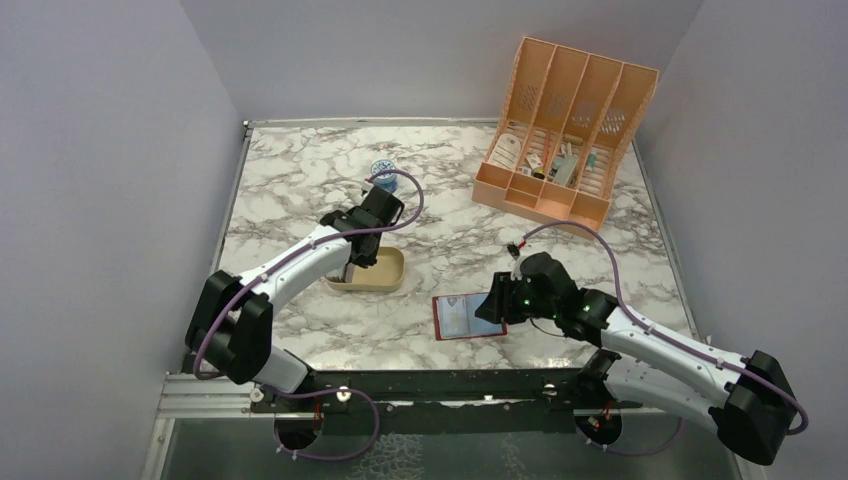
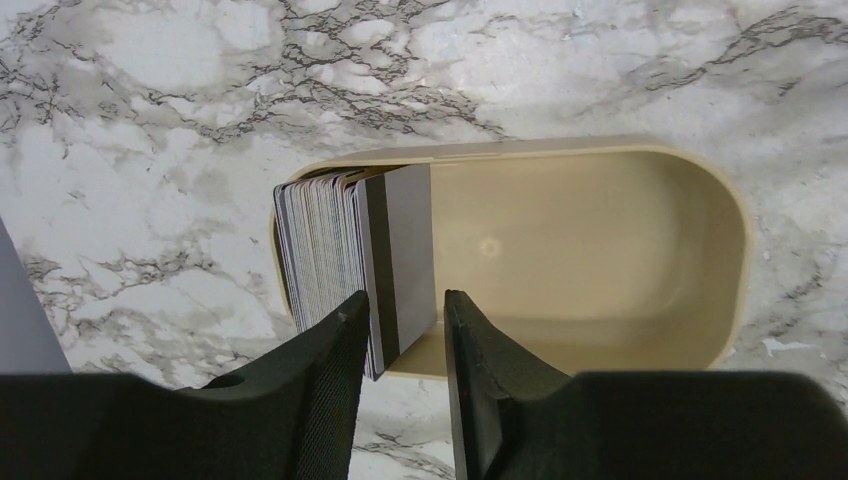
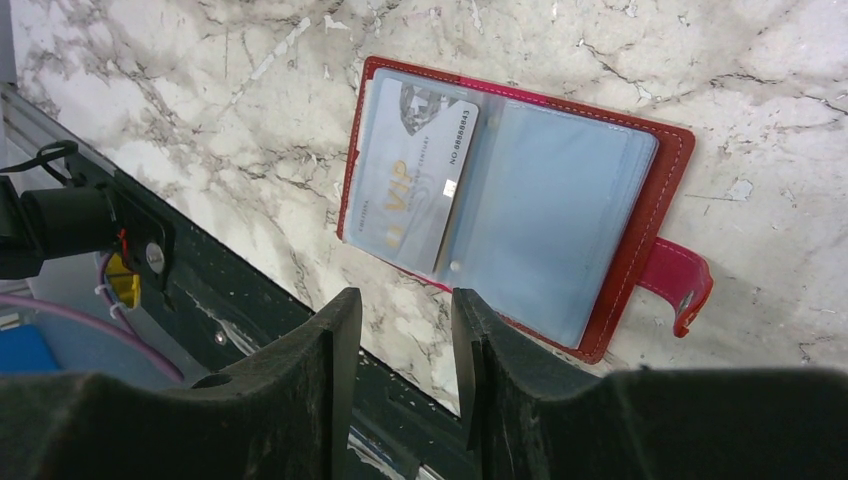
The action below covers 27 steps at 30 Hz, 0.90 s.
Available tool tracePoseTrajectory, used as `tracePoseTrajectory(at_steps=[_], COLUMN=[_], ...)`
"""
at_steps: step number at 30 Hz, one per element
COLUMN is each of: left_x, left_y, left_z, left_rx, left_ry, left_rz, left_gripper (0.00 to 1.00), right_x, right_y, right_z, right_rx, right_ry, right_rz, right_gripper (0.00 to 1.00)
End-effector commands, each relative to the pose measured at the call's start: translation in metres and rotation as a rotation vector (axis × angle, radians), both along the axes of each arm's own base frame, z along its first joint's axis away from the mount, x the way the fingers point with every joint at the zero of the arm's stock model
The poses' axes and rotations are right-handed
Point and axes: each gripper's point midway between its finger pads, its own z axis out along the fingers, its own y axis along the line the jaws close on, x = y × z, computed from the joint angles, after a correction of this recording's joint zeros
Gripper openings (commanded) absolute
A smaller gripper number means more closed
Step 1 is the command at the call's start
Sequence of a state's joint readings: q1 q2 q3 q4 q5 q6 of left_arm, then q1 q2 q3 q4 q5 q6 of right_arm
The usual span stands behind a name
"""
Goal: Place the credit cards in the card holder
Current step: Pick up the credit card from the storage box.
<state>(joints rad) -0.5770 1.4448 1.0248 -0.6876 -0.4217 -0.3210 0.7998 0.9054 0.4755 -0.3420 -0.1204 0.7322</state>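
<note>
A greyish stack of credit cards (image 2: pixel 325 250) stands on edge at the left end of a shallow tan tray (image 2: pixel 600 165). The outermost card (image 2: pixel 400 255) has a black stripe. My left gripper (image 2: pixel 403 312) is open over the tray's near rim, and the lower corner of the outer cards lies between its fingers. From above, it (image 1: pixel 352 268) hovers over the tray (image 1: pixel 385 275). The dark red card holder (image 3: pixel 650 200) lies open on the table, with one pale VIP card (image 3: pixel 415 185) in a blue pocket. My right gripper (image 3: pixel 405 305) is open and empty just near of the holder (image 1: pixel 465 316).
A large peach slotted organizer (image 1: pixel 565 130) with small items stands at the back right. A small blue-and-white object (image 1: pixel 383 168) sits behind the left arm. A black rail (image 1: pixel 430 385) runs along the table's near edge. Walls close in on both sides.
</note>
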Motion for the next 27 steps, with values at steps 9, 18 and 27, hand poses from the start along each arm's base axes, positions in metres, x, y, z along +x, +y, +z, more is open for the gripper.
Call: tracePoseTrajectory(at_steps=[9, 18, 27], left_x=[0.009, 0.007, 0.008], left_y=[0.031, 0.04, 0.045], left_z=[-0.01, -0.02, -0.02], left_rx=[0.202, 0.271, 0.316], left_ry=[-0.012, 0.016, 0.028], left_rz=[0.046, 0.058, 0.064], left_gripper=[0.43, 0.44, 0.4], right_x=[0.007, 0.008, 0.008], right_y=[0.004, 0.006, 0.004], right_z=[0.009, 0.012, 0.015], right_rx=[0.011, 0.017, 0.016], right_ry=[-0.032, -0.048, -0.06], right_rz=[-0.004, 0.005, 0.003], right_gripper=[0.39, 0.39, 0.39])
